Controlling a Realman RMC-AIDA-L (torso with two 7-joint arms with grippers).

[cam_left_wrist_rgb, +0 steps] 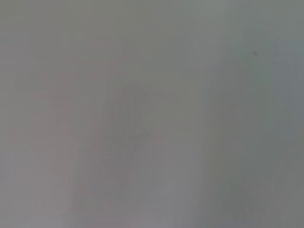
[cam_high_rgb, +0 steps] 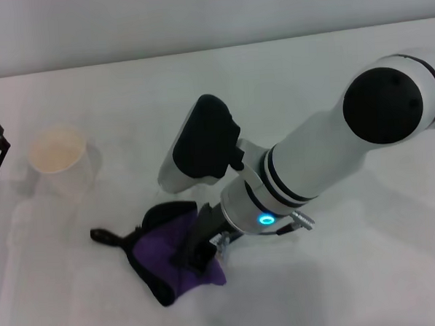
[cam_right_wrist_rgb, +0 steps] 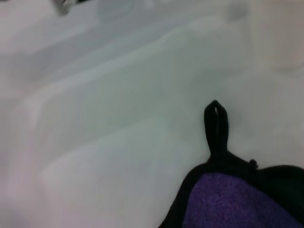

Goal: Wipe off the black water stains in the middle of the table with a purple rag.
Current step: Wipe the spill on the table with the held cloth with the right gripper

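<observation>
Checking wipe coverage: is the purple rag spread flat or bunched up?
Bunched. The purple rag lies crumpled under the right tool, edges folded over, loop trailing.

The head camera looked forward and down from above onto the table (cam_high_rgb: pixel 341 288), and took in the right arm (cam_high_rgb: pixel 327 157), the purple rag (cam_high_rgb: pixel 164 250) and a paper cup (cam_high_rgb: pixel 58 153) near the left edge. The right wrist camera sat low and very near the table (cam_right_wrist_rgb: pixel 104 142), facing down at its surface at a slant; it showed one part of the purple rag (cam_right_wrist_rgb: pixel 232 202) with its black loop (cam_right_wrist_rgb: pixel 216 123), shared with the head view. The left wrist camera faced a plain pale surface only, from close.
</observation>
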